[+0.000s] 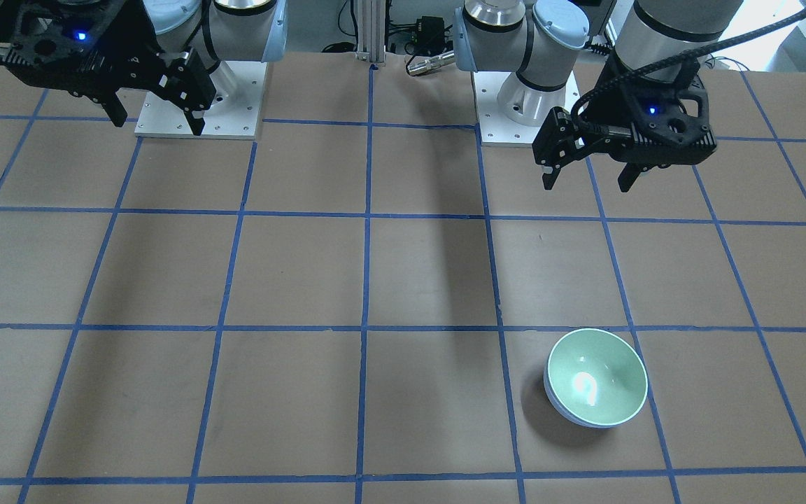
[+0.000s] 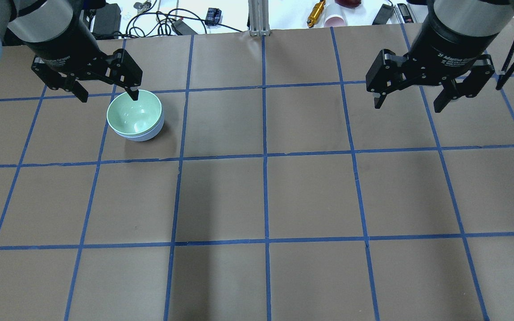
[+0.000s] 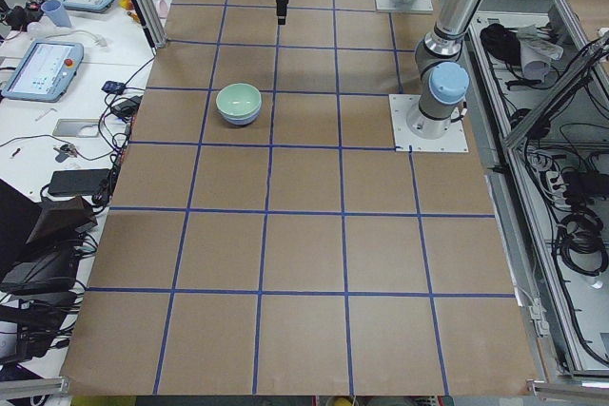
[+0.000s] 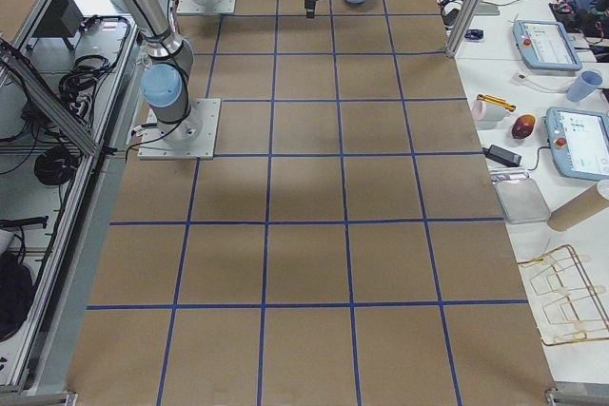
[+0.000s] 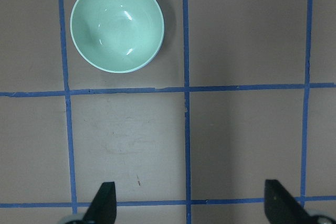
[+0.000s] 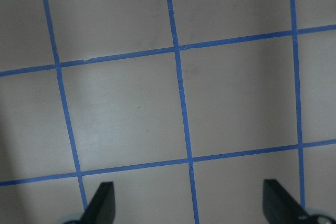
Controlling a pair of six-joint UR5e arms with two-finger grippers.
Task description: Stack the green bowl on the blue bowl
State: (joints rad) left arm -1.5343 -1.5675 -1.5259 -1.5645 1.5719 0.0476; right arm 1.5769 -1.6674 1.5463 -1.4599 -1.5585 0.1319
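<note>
The green bowl sits nested upright inside the blue bowl, whose pale blue wall shows only as a band under the green rim. The stack stands on the brown table on my left side, as the overhead view shows: green bowl, blue bowl. My left gripper is open and empty, raised above the table just behind the stack. Its wrist view shows the green bowl far below the fingertips. My right gripper is open and empty, raised over bare table on the other side.
Blue tape lines divide the brown table into squares. The two arm bases stand at the robot's edge. Cables, a cup and tools lie beyond the far edge. Tablets lie on a side bench.
</note>
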